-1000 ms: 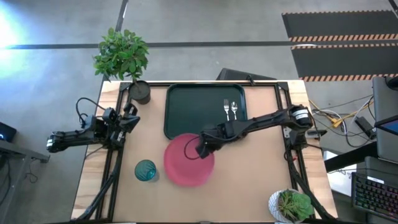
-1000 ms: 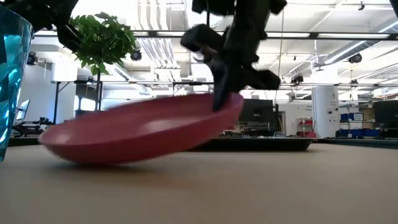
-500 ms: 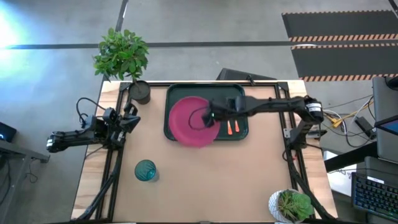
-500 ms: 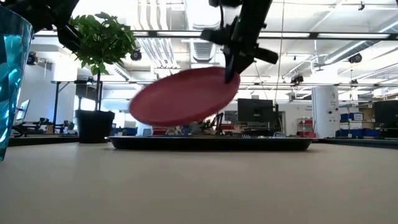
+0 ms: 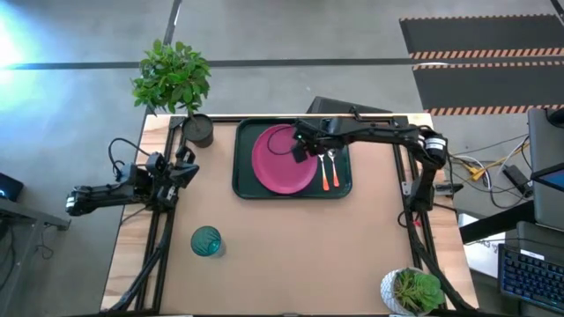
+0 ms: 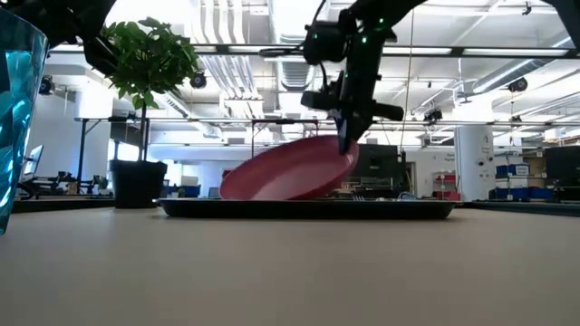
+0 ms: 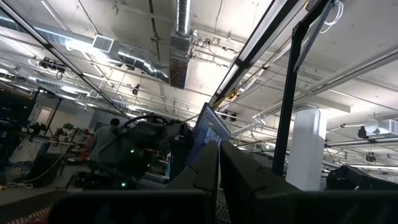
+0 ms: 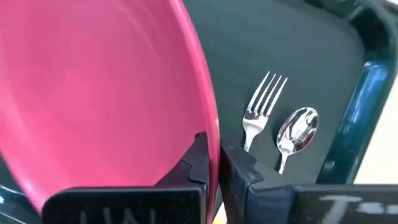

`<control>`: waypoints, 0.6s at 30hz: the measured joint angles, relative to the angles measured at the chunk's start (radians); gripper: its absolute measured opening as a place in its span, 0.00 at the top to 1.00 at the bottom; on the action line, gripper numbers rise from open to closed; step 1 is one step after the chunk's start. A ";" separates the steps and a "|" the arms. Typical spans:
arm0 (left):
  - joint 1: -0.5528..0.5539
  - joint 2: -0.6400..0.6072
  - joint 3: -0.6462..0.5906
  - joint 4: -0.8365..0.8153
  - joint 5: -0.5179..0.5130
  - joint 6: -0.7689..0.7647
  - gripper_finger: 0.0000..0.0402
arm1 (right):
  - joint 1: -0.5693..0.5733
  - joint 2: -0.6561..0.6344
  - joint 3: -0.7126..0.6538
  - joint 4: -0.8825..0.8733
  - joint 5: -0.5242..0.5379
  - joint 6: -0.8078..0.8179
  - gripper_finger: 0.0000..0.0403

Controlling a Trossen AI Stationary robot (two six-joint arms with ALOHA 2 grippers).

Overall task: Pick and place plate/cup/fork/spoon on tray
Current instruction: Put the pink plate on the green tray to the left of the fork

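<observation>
I have the tray (image 5: 247, 180) at the far middle of the table, and the plate (image 5: 282, 160) is over it now. A second ago it was tipped up off the bare wood near the cup; half a second ago it was in the air over the tray. The carry is all but done, so I judge only the set-down and release remain.

The right gripper (image 5: 304, 146) has its jaws clamped on the plate's rim, on the side toward the cutlery. The left gripper (image 5: 187, 169) waits shut at the table's left edge, holding nothing.

The high view makes the plate look flat on the tray. The low view corrects that — the plate (image 6: 288, 170) is tilted, its low edge down at the tray and the gripped edge raised under the right gripper (image 6: 345, 138). Whether the low edge actually touches I cannot tell.

The right wrist view adds the pinch itself: fingertips (image 8: 200, 163) closed on the thin pink rim, and the fork (image 8: 258, 112) and spoon (image 8: 296, 132) lying side by side on the tray just beside the plate's edge, apart from it.

The cup (image 5: 206, 240) stands on the table well apart from the tray — the one item left to move.
</observation>
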 joint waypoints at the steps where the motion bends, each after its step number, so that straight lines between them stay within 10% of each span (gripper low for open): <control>1: 0.000 0.000 0.000 0.000 0.000 0.000 1.00 | -0.005 0.012 0.000 0.001 -0.010 -0.010 0.98; 18: 0.000 0.000 -0.001 0.000 0.000 0.000 1.00 | -0.034 0.168 -0.002 0.007 -0.067 -0.063 0.98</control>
